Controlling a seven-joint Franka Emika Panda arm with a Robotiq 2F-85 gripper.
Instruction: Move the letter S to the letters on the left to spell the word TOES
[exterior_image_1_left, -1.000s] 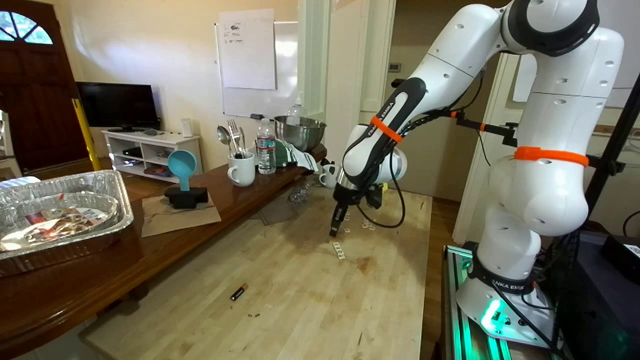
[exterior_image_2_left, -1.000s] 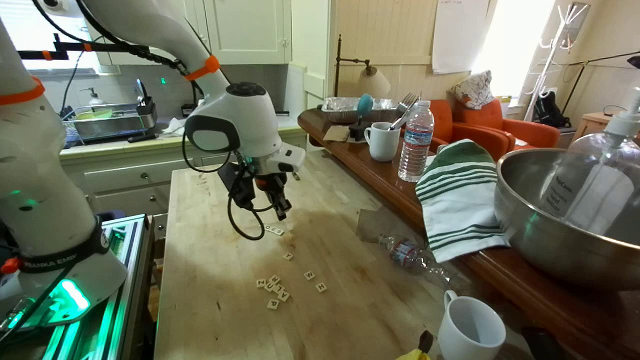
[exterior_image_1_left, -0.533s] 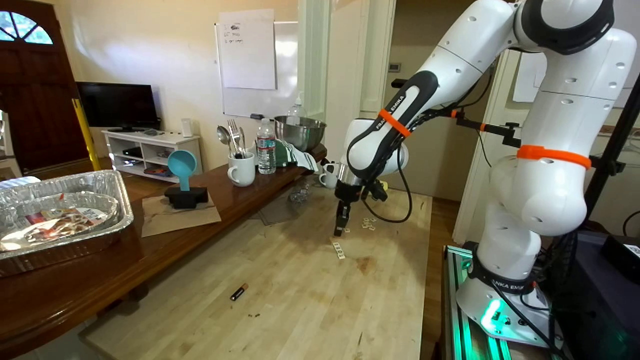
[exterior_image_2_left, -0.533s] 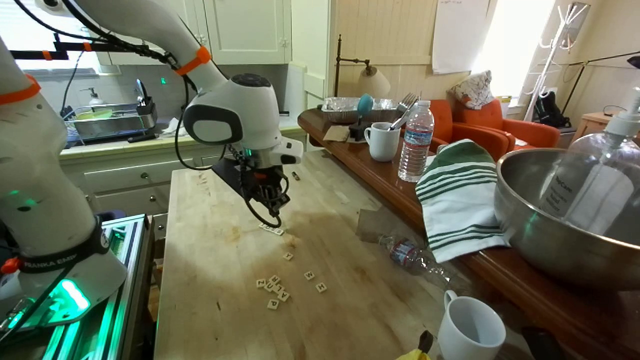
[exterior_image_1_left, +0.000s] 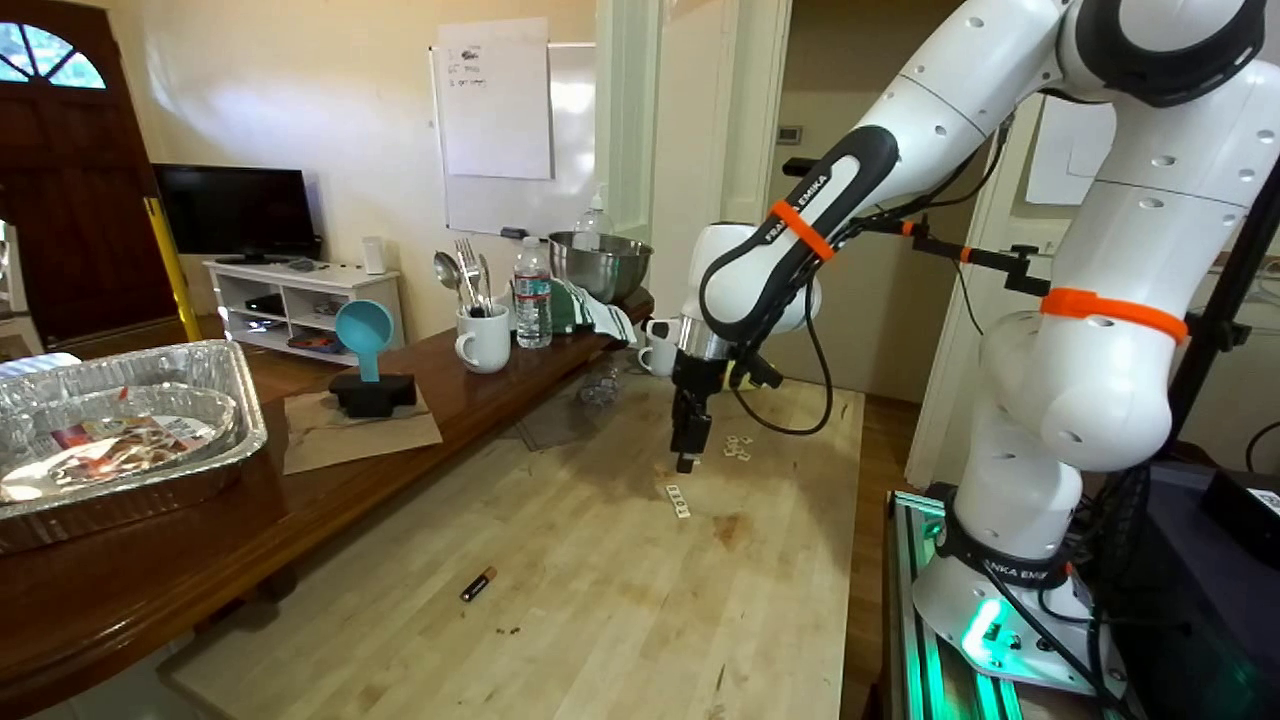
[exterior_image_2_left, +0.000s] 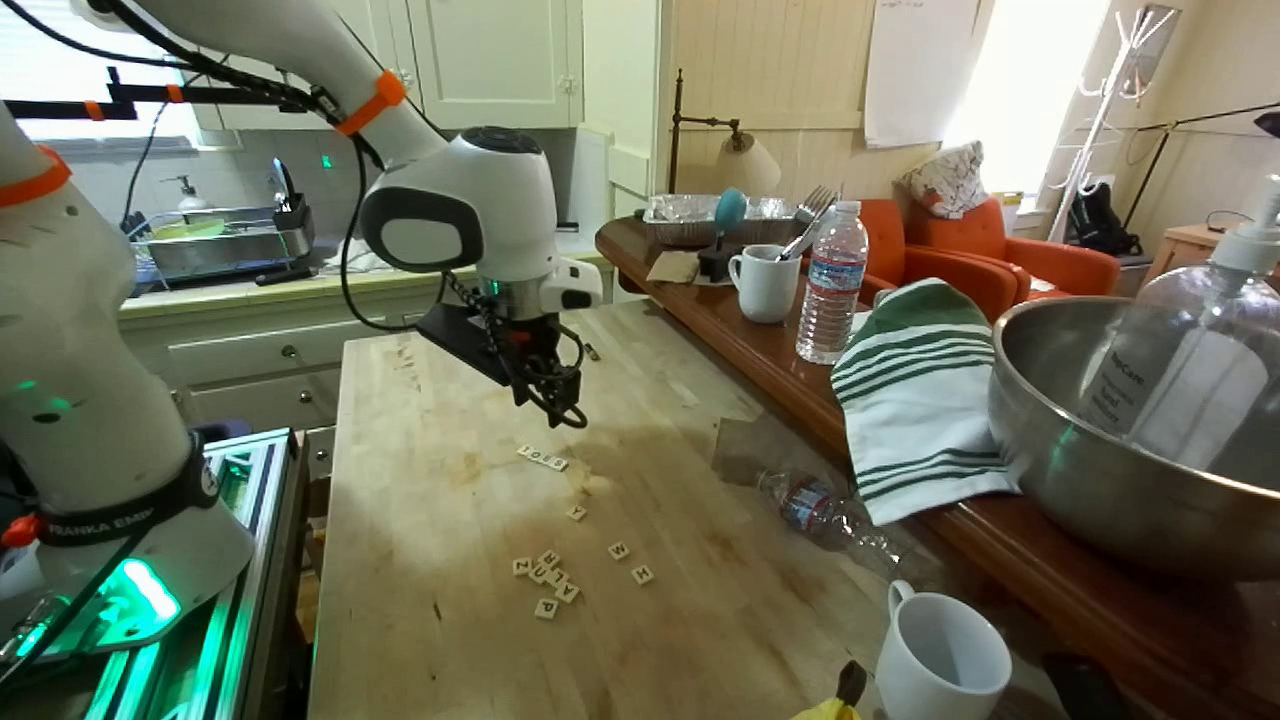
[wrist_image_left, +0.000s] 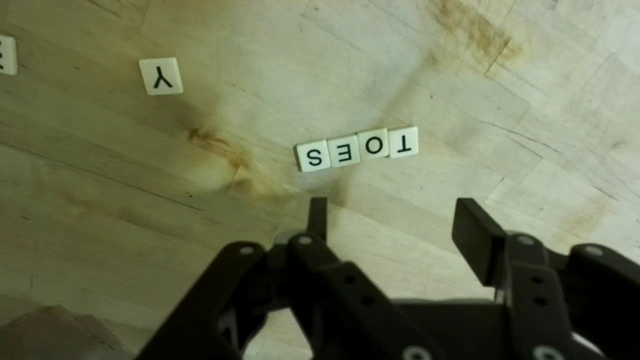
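S (wrist_image_left: 313, 156) is at one end of a row (exterior_image_2_left: 543, 458) rn, edge to edge w/ the E (wrist_image_left: 344, 151), then O (wrist_image_left: 373, 144), then T (wrist_image_left: 403, 142). Upside down in the wrist view, but it spells TOES, just a bit crooked. All 4 lie flat on the table (exterior_image_2_left: 450, 660); the row shows up tiny in both exterior views. Gripper (wrist_image_left: 392, 220) hangs above the table close to the row, not touching it afaict, fingers (wrist_image_left: 317, 217) spread wide & released. Y (wrist_image_left: 161, 76) sits off on its own past the S end, and another tile (wrist_image_left: 7, 55) is half cut off at the edge of the wrist view, so can't tell which letter. In an exterior view there's a bunch of loose tiles (exterior_image_2_left: 556, 579) too, some touching, some apart. Also on the table: a battery (exterior_image_1_left: 478, 584) on its side, well apart from the row, a bottle (exterior_image_2_left: 808, 503) lying down & a white mug (exterior_image_2_left: 945, 655) standing upright.
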